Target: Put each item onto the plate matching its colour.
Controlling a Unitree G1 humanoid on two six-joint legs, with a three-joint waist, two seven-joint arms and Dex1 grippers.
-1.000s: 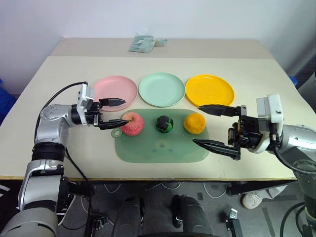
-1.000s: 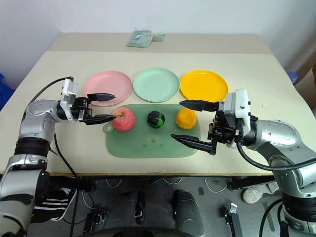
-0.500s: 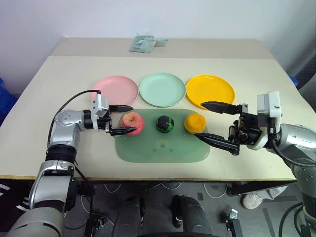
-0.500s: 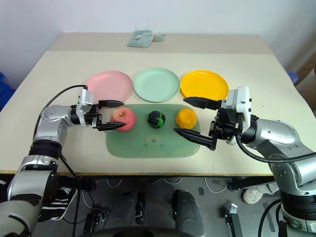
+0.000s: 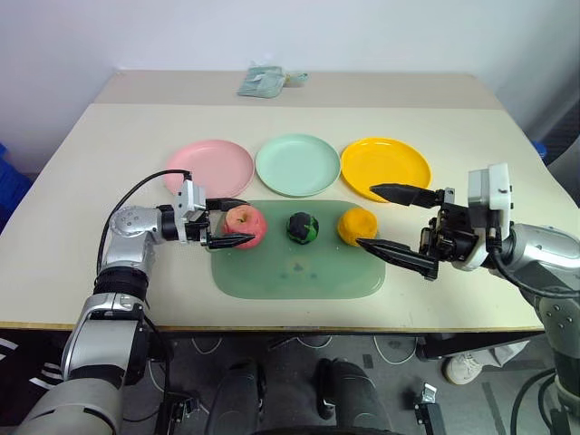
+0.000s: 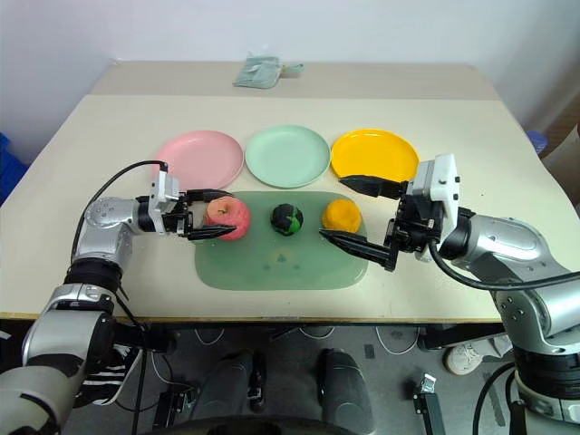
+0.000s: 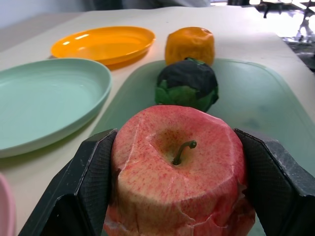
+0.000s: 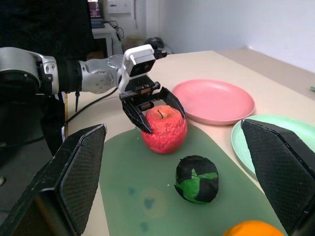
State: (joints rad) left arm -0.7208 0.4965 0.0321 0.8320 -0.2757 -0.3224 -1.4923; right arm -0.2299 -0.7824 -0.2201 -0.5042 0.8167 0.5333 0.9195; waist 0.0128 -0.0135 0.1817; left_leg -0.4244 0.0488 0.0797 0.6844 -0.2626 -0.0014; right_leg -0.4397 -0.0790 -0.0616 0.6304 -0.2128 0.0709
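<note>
On the left part of the green mat [image 5: 294,270] my left gripper [image 5: 237,223] is shut on the pink-red apple [image 5: 246,225]; both fingers [image 7: 88,182] press its sides, and it rests on the mat. The dark green lumpy ball [image 5: 303,227] lies at the mat's middle, with the orange-yellow fruit [image 5: 355,225] to its right. My right gripper [image 5: 365,216] is open just right of that fruit, one tip behind it and one in front, not touching. Behind the mat stand the pink plate [image 5: 210,165], the mint green plate [image 5: 297,163] and the yellow plate [image 5: 385,166], all bare.
A folded greenish packet [image 5: 267,80] lies at the table's far edge. The table's front edge [image 5: 272,322] runs close below the mat.
My left gripper came down and right onto the apple, and its fingers closed on it. The right gripper has barely shifted and stays open.
</note>
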